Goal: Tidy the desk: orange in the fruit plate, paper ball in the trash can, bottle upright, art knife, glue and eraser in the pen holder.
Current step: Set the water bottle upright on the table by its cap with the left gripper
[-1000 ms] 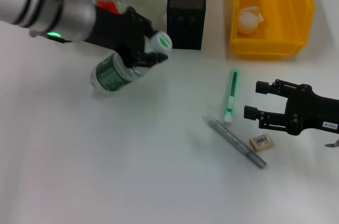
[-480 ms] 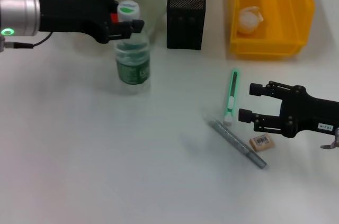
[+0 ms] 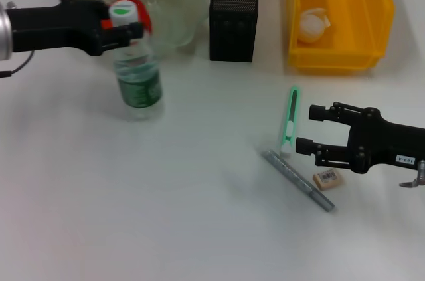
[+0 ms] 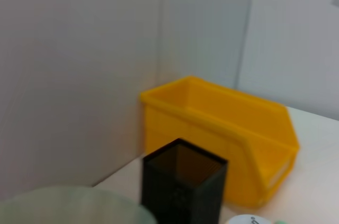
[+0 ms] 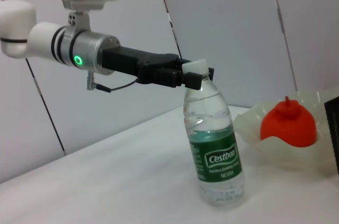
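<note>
The left claw (image 3: pixel 118 30) is clenching the neck of the bottle (image 3: pixel 136 75), which is being carried upright over the desk (image 3: pixel 166 194) just in front of the fruit plate (image 3: pixel 176 2) near the far edge; the right claw (image 3: pixel 311 133) is hovering released near the right edge, just beside the eraser (image 3: pixel 327 178).

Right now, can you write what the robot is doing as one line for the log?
left gripper: shut on bottle neck, bottle carried upright over desk | right gripper: open, near eraser | orange: in fruit plate
</note>
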Action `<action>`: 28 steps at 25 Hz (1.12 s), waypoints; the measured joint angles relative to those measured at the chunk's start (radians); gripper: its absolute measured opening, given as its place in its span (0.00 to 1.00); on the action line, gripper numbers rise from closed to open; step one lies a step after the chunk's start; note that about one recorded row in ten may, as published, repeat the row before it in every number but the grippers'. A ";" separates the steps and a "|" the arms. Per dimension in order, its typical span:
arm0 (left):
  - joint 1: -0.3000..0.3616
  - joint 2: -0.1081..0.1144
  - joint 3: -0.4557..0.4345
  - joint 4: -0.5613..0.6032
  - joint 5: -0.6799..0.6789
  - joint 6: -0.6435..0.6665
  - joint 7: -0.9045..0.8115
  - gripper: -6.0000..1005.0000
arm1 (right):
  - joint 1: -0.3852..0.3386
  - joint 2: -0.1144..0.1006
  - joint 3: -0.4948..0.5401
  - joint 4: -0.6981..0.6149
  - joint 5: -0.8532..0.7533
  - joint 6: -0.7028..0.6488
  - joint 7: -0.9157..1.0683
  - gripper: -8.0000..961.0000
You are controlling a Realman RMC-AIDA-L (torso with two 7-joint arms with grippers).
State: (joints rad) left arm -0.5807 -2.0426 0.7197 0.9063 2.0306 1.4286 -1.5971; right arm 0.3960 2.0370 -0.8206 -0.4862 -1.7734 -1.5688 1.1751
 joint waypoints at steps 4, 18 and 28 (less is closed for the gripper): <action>0.023 0.009 -0.062 0.000 -0.004 0.002 0.015 0.44 | 0.000 0.000 0.000 0.001 0.000 -0.003 0.000 0.83; 0.047 0.001 -0.101 -0.013 -0.015 -0.086 0.083 0.44 | 0.010 0.002 0.000 0.006 0.000 -0.004 0.000 0.83; 0.046 0.003 -0.103 -0.034 -0.035 -0.110 0.084 0.44 | 0.015 0.003 0.004 0.006 0.002 0.000 0.000 0.83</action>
State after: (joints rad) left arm -0.5350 -2.0396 0.6172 0.8722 1.9959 1.3191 -1.5132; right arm 0.4107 2.0402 -0.8166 -0.4801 -1.7714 -1.5691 1.1752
